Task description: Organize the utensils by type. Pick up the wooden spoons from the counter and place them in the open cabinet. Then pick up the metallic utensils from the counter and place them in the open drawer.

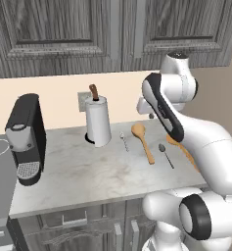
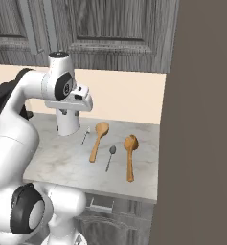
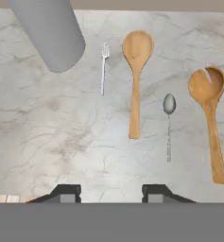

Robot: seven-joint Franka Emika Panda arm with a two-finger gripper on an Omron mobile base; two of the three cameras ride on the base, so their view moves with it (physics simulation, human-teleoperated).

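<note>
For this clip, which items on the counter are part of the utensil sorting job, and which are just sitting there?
Part of the job:
- two wooden spoons
- small metal fork
- small metal spoon
- counter they all lie on
- tool, above the counter, holding nothing

Just sitting there:
- paper towel roll
- coffee machine

Both base views look forward and down from behind the arm, left and right, sharing the counter [image 1: 88,171]. The hand view faces straight down, closer, above it.
</note>
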